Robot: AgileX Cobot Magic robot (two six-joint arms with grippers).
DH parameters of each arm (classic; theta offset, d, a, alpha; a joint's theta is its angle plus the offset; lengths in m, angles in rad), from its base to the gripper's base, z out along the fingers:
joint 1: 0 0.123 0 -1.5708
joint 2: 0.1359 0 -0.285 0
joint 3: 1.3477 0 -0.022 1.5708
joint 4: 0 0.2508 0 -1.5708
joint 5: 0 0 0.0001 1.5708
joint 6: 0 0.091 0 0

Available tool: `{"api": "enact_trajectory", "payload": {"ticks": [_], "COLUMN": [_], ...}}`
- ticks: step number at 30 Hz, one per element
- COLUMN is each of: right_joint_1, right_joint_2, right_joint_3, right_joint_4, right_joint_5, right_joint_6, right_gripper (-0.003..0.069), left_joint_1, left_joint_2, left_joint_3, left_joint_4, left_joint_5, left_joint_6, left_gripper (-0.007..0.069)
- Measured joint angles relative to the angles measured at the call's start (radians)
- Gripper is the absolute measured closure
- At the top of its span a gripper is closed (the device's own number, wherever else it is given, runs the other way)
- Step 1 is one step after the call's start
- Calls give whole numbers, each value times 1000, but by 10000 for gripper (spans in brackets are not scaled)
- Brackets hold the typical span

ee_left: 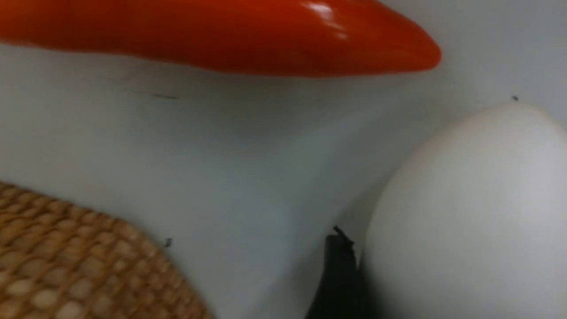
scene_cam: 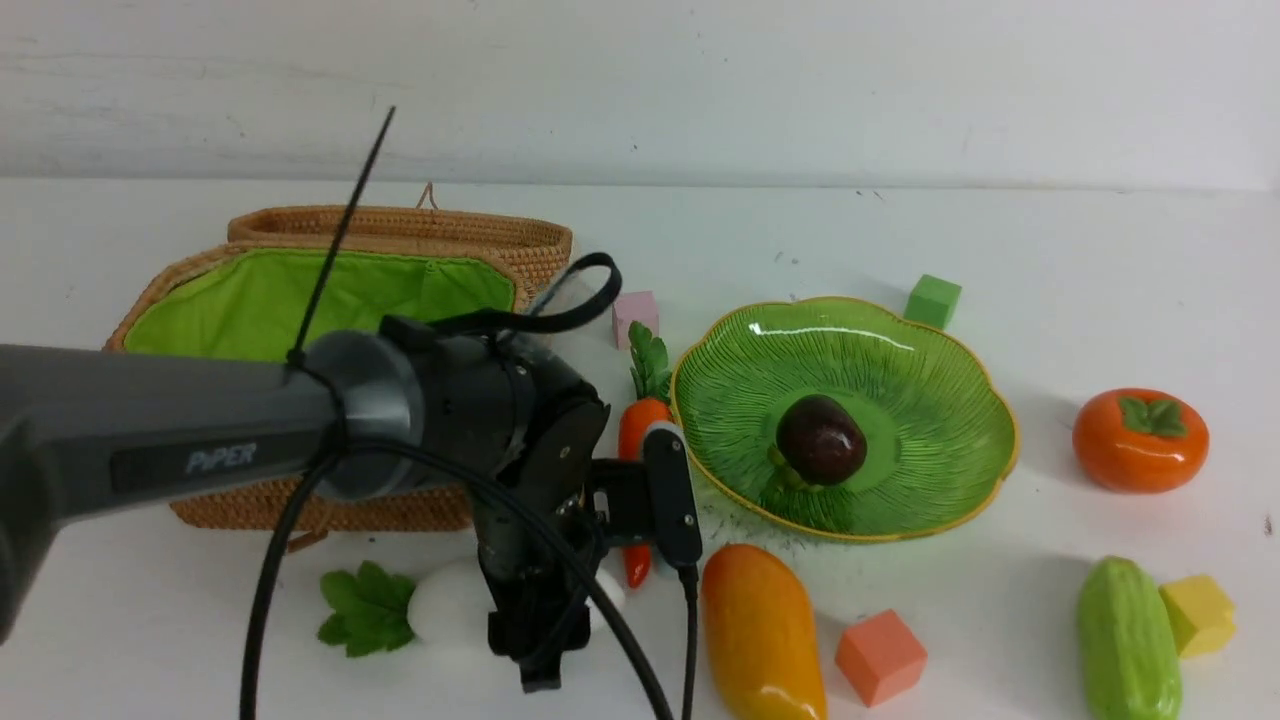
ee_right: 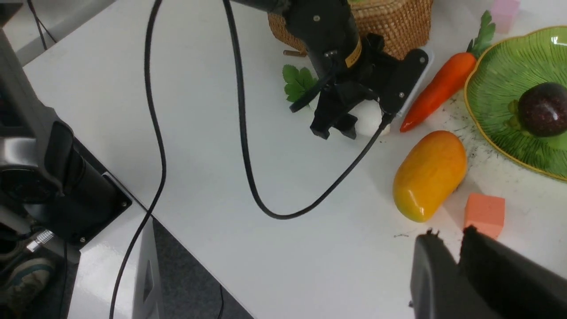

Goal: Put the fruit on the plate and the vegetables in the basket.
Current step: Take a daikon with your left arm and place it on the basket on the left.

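My left gripper [ee_right: 334,130] is down over the radish [scene_cam: 445,603] in front of the basket [scene_cam: 500,235], fingers either side of its middle. I can't tell if I'm clamped on it or just around it. My right gripper [ee_right: 448,235] hangs high above the table, fingers almost together, nothing in them. Mangosteen [scene_cam: 821,440] is on the plate [scene_cam: 900,360], carrot [scene_cam: 640,425] between basket and plate, mango in front of the plate, persimmon [scene_cam: 1140,440] and cucumber [scene_cam: 1128,640] off to its right.
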Motion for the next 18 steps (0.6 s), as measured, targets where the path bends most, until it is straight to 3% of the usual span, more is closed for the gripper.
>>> {"api": "enact_trajectory", "payload": {"ticks": [7, 13, 18], "right_joint_1": [0, 0, 0], "right_joint_2": [0, 0, 1], "right_joint_3": [0, 0, 1], "right_joint_4": [5, 7, 8], "right_joint_5": [0, -43, -164], "right_joint_6": [0, 0, -3], "right_gripper": [559, 553, 552], "left_joint_1": [0, 0, 0], "left_joint_2": [-32, -245, -429], "left_joint_3": [0, 0, 0], "left_joint_4": [-88, -223, -159], "left_joint_5": [86, 215, 202], "left_joint_6": [0, -2, -5], "left_gripper": [155, 155, 155]}}
